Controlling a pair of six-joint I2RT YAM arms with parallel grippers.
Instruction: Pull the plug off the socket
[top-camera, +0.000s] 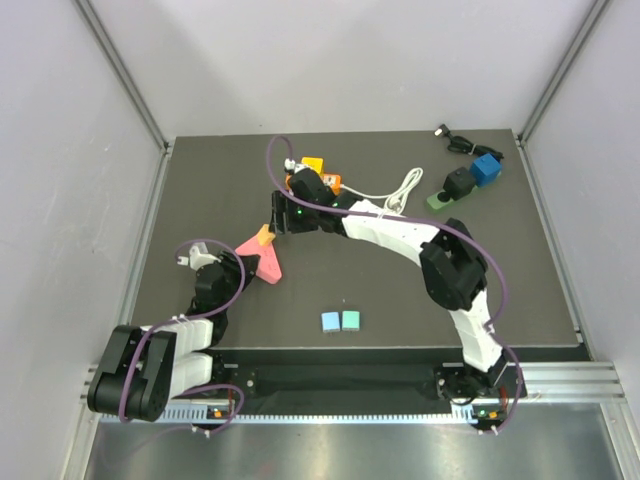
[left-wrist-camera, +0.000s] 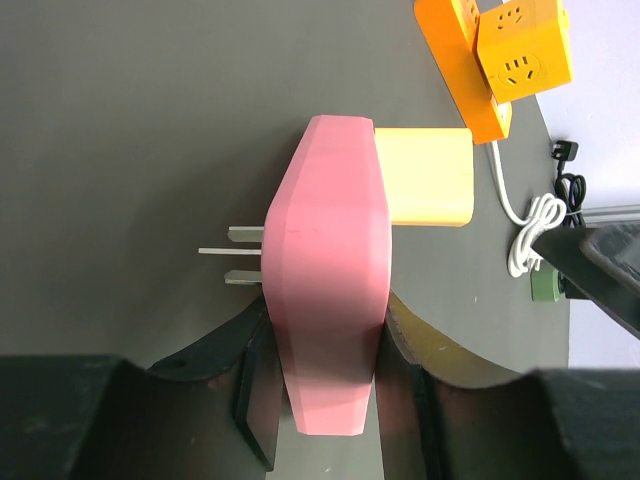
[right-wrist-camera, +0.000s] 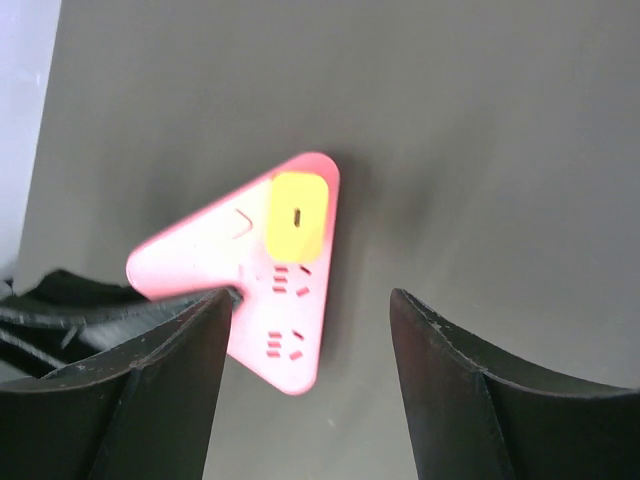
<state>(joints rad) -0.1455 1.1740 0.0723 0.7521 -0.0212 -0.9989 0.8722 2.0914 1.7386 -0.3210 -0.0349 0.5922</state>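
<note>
The dark table (top-camera: 400, 290) is carrying everything, and the two arms are both reaching toward the pink three-sided socket (top-camera: 262, 260) lying left of its middle. The right arm (top-camera: 400, 235) is stretching in from the socket's right and far side, while the left arm (top-camera: 160, 355) is coming up from its near left. An orange power strip (top-camera: 318, 170) is sitting beyond the socket toward the far edge, its white cable (top-camera: 400, 188) coiling off to the right. The left gripper (left-wrist-camera: 325, 350) is closing on the socket (left-wrist-camera: 325, 280), its fingers (left-wrist-camera: 255, 350) pressing against both flat faces at the near end, with three metal prongs (left-wrist-camera: 240, 250) sticking out of one face. The right gripper (right-wrist-camera: 310, 300) is hanging above the socket (right-wrist-camera: 290, 310) with its jaws spread wide and holding nothing; whether one finger is brushing the socket's edge cannot be told. The yellow plug (left-wrist-camera: 430, 175) is sitting pushed into the socket's far corner (right-wrist-camera: 297, 215). Two small square tiles (top-camera: 341, 321) are lying near the socket's right, toward the near edge.
</note>
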